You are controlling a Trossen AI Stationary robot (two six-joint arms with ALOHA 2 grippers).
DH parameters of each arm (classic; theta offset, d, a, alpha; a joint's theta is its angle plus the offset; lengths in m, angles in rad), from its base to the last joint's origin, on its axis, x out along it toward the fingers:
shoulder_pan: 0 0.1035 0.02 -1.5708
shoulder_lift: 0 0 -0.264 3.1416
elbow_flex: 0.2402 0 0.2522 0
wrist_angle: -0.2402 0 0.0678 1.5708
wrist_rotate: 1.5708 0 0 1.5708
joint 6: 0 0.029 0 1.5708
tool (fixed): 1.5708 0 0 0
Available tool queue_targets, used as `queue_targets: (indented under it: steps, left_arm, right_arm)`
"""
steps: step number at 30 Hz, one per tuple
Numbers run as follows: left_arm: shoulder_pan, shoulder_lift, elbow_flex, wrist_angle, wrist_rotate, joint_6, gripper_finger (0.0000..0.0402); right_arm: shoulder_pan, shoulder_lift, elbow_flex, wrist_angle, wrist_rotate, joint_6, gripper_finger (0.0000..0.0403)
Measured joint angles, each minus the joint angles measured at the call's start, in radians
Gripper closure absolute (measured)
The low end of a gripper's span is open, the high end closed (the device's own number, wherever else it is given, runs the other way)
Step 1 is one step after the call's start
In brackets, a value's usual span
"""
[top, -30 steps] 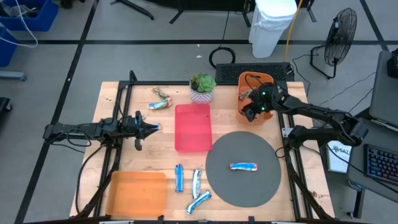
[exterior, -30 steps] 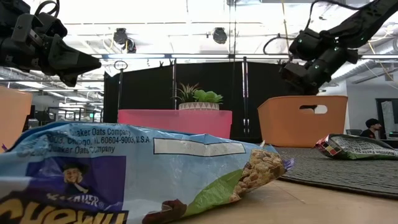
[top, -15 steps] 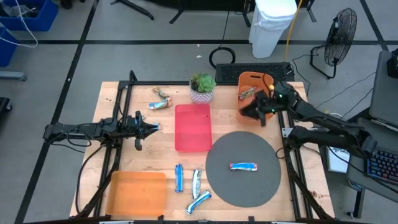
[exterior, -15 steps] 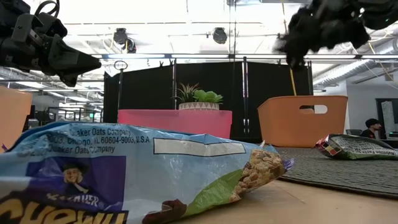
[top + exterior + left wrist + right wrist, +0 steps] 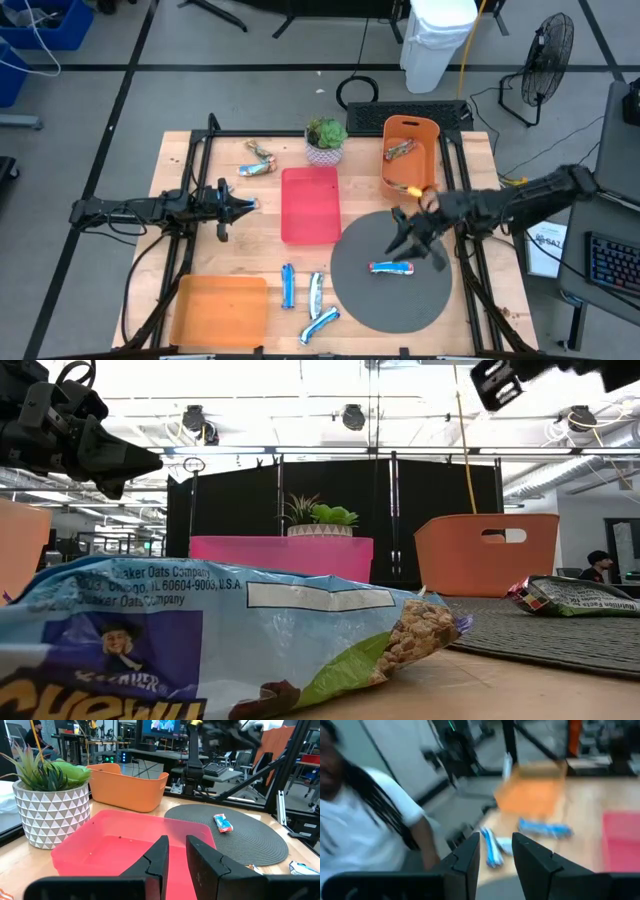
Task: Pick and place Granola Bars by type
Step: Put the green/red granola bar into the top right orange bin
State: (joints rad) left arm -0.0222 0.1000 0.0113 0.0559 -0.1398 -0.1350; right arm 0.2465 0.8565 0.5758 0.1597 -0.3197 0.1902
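Wooden surface (image 5: 200,255) is carrying a red tray (image 5: 310,205), an orange tray (image 5: 220,310), an orange bin (image 5: 410,155) and a round mat (image 5: 392,270). I am holding my right claw (image 5: 412,238) over the mat, fingers slightly parted and gripping nothing, placed, I judge, for the blue bar (image 5: 391,267) just beside it. That bar is lying flat, long axis across the surface. Three more blue bars (image 5: 305,295) are lying near the orange tray, brown ones (image 5: 258,160) at the far edge and in the bin. My left claw (image 5: 250,205) is waiting beside the red tray, fingers nearly together, empty.
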Motion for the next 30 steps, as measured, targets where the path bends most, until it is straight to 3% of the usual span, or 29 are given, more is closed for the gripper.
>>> queue_targets:
  steps: [3,7,16,20,30]
  left_arm:
    - [0.000,0.000,0.000,0.000,0.000,0.000,0.0330]
    - [0.000,0.000,0.000,0.000,0.000,0.000,0.0330]
    - [0.000,0.000,0.000,0.000,0.000,0.000,0.0330]
    - [0.000,0.000,0.000,0.000,0.000,0.000,0.0330]
    - [0.000,0.000,0.000,0.000,0.000,0.000,0.0330]
  right_arm:
    - [0.121,0.096,0.000,-0.030,0.185,-0.030,0.0298]
    - [0.212,0.236,0.000,-0.045,0.292,0.010,0.0294]
    - [0.255,0.451,0.000,-0.112,0.323,0.190,0.0239]
    - [0.251,0.470,0.000,-0.155,0.342,0.196,0.0223]
    - [0.250,0.470,0.000,-0.238,0.431,0.195,0.0233]
